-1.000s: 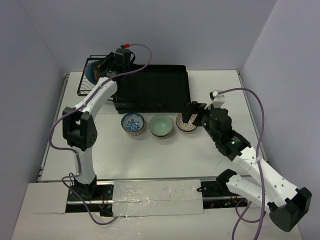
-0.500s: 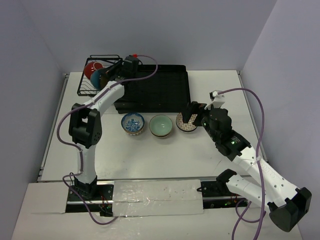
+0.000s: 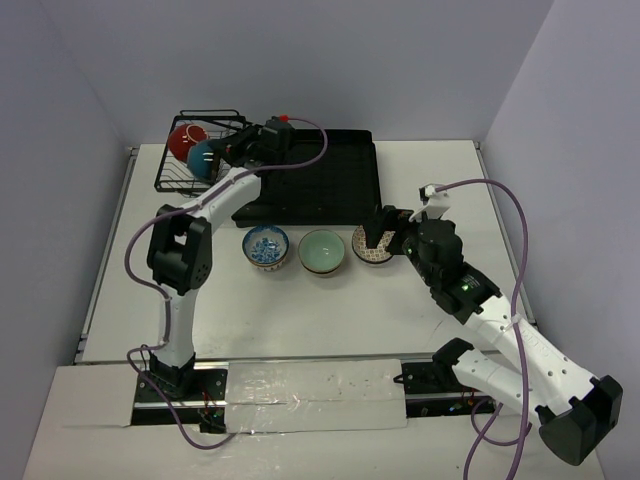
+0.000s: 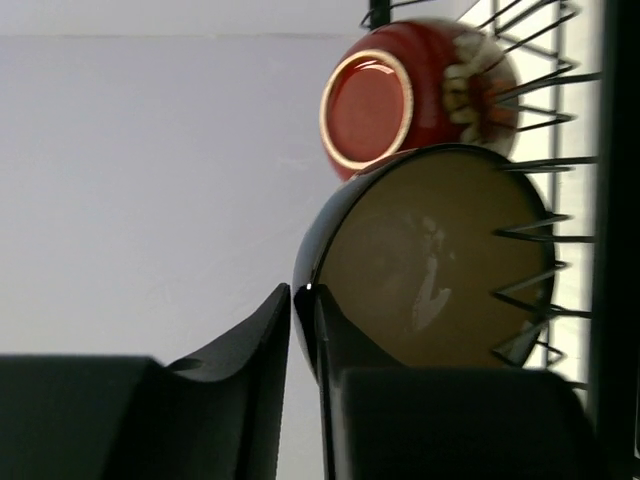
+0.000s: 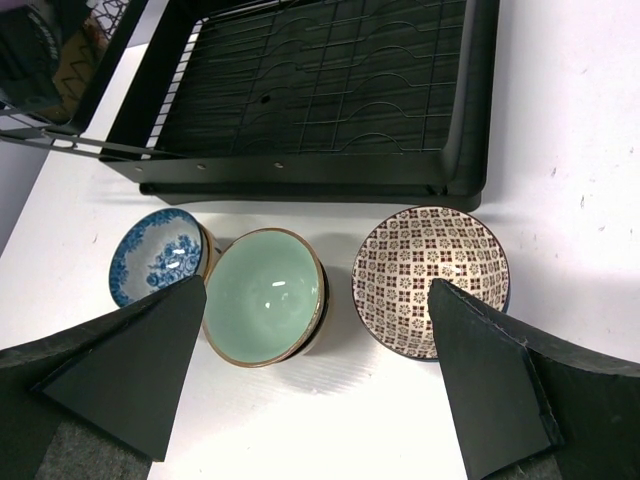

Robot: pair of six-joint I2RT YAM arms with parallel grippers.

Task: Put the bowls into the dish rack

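Glossy red bowl; matt black dish rack.

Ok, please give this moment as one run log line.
left gripper at dark bowl beside red bowl in basket, grip unclear | right gripper open near patterned bowl

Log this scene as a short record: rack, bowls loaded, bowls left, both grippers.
rack: black dish rack at the table's far side, wire basket at its left end
loaded: red bowl and dark bowl, on edge in the basket
waiting: blue bowl, green bowl, brown patterned bowl, in a row before the rack
left gripper: at the dark bowl's rim, jaws nearly together, grip unclear
right gripper: open, above the brown patterned bowl
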